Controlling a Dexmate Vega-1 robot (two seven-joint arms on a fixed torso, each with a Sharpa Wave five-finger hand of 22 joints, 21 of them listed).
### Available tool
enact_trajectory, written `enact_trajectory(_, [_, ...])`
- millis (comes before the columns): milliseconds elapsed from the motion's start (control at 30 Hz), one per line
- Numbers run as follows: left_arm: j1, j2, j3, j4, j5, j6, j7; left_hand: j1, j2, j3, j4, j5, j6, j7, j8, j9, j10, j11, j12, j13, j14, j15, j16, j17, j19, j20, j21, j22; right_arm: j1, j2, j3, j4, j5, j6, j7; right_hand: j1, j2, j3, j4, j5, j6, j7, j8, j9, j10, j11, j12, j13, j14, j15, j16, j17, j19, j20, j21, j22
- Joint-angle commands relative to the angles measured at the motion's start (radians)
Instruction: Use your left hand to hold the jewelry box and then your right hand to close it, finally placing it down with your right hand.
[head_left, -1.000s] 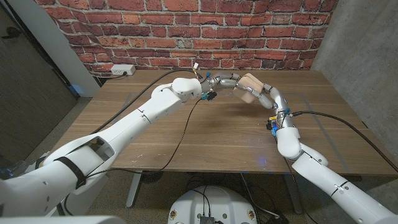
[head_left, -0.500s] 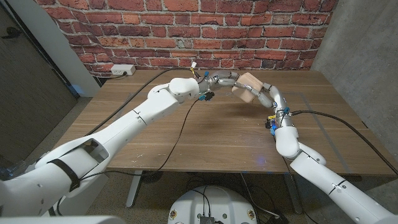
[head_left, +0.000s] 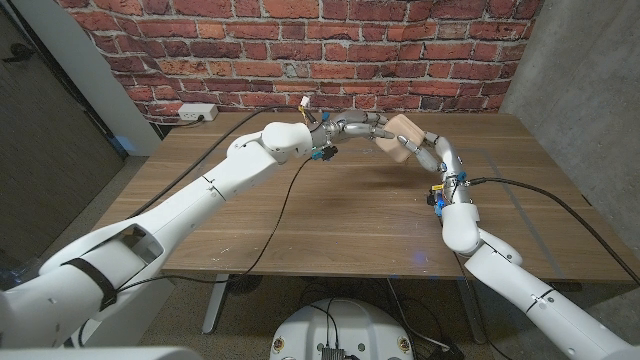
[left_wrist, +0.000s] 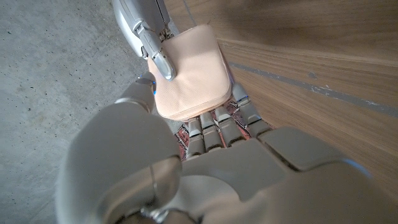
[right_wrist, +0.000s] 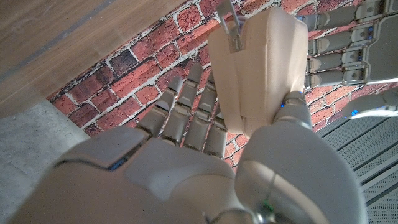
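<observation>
Near edge of wooden surface (head_left: 350, 225): a black cable (head_left: 285, 215) runs across it from under the left arm.

R arm comes in from bottom right, forearm up over the surface. Right hand (head_left: 432, 152) is grasping the jewelry box (head_left: 403, 138); right wrist view has the thumb pressed on the box's side and the other fingers (right_wrist: 186, 118) running up behind it.

Jewelry box: beige, rounded corners, looks closed, lid seam visible in right wrist view. Held up off the surface, over the far-centre part, in the right hand.

Left hand (head_left: 362, 127) reaches in from the other side and is open at the box's edge. Left wrist view: fingers (left_wrist: 221, 118) under the box, one right-hand finger lying across its top face.

Far: white power strip (head_left: 196, 113) at the far left corner of the surface, brick wall (head_left: 300, 50) behind.
</observation>
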Motion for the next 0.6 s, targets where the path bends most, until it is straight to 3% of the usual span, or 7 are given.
enact_trajectory(33, [0.032,0.051,-0.048,-0.04,-0.041,-0.03,-0.028,-0.01,0.0,-0.005,0.002,0.007,-0.016,-0.004,-0.015,-0.002,-0.031,0.011,-0.026,-0.013,-0.034,0.01,-0.003,-0.019,-0.022,0.014,-0.014,-0.001,0.002,0.011,0.005,0.014,0.002,-0.023,-0.017,0.049,0.039,0.006,0.005,-0.003,0.01,-0.002,0.004,0.003,0.008,-0.002,0.004,0.007,0.009,-0.138,-0.003,0.003,0.009,0.005,0.005,0.003])
enact_trajectory(167, [0.049,0.069,-0.063,-0.063,-0.051,-0.045,-0.03,-0.016,0.0,-0.009,0.004,0.007,-0.027,-0.005,-0.028,-0.003,-0.041,0.017,-0.041,-0.024,-0.049,0.016,0.0,-0.034,-0.034,0.026,-0.025,-0.003,0.01,0.015,0.002,0.024,0.006,-0.028,-0.018,0.05,0.04,0.006,0.007,-0.007,0.012,-0.003,0.003,0.003,0.013,-0.002,0.006,0.009,0.01,-0.137,-0.005,0.004,0.009,0.007,0.007,0.004])
enact_trajectory(600, [0.093,0.108,-0.1,-0.106,-0.075,-0.099,-0.04,-0.026,0.009,-0.012,0.009,0.007,-0.041,-0.009,-0.051,-0.006,-0.078,0.014,-0.076,-0.046,-0.098,0.026,-0.001,-0.063,-0.051,0.021,-0.045,-0.003,0.02,0.019,-0.005,0.026,0.007,-0.039,-0.028,0.055,0.035,0.003,0.01,-0.02,0.005,-0.003,-0.004,0.004,0.005,0.0,0.001,0.015,0.007,-0.138,-0.014,0.007,0.007,0.008,0.012,0.005])
